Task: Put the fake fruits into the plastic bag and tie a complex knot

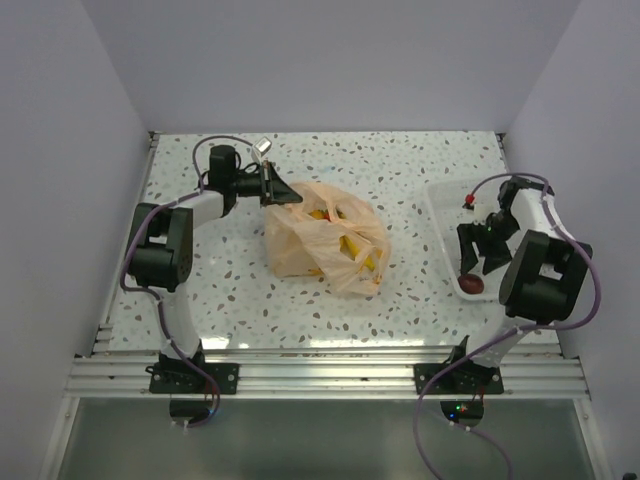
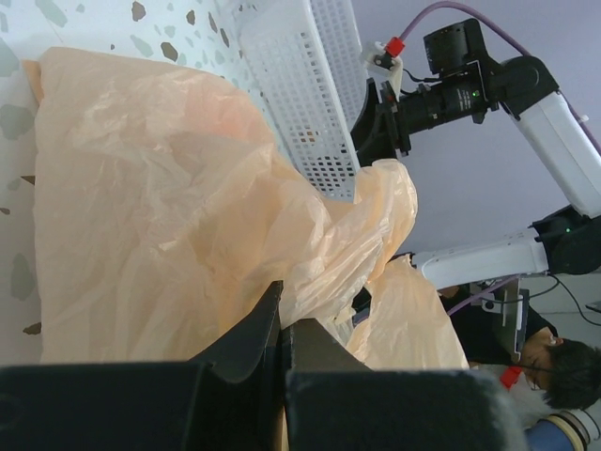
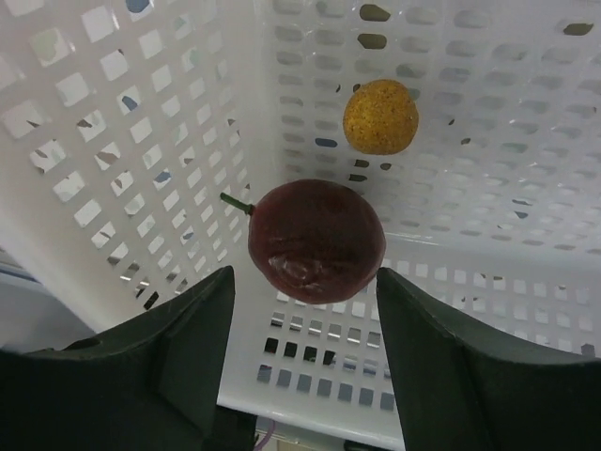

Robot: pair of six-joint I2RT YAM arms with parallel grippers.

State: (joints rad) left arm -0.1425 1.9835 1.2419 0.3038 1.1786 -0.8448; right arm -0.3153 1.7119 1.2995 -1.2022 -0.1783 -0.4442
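The bag lies on the table at the centre of the top view, with bananas inside it. The left fingers meet its upper-left edge. The tray sits at the right of the frame, well apart from the bag. In the tray, the plum lies at the lower end and a small round fruit near it. In the right wrist view the plum lies between the right fingers, touching neither. A round fruit lies above it in the frame, near but apart.

White-and-black left arm and right arm trail purple cables.
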